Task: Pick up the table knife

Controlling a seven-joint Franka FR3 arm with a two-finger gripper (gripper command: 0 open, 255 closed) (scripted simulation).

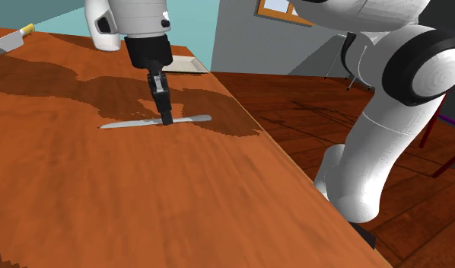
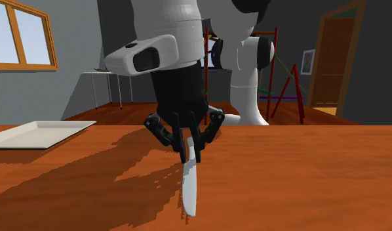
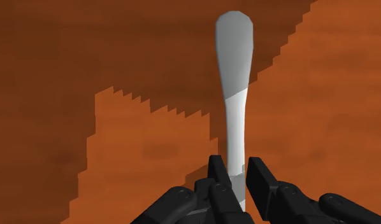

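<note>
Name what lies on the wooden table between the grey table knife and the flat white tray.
Nothing: in the shoulder view bare brown tabletop, shadowed, runs from the grey table knife to the white tray.

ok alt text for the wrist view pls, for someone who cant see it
The black gripper clasps the thin part of a pale grey table knife between its two fingers; the knife runs straight away from the gripper to a broad rounded end. It lies on a reddish-brown wooden table crossed by a darker jagged-edged shadow.
</note>
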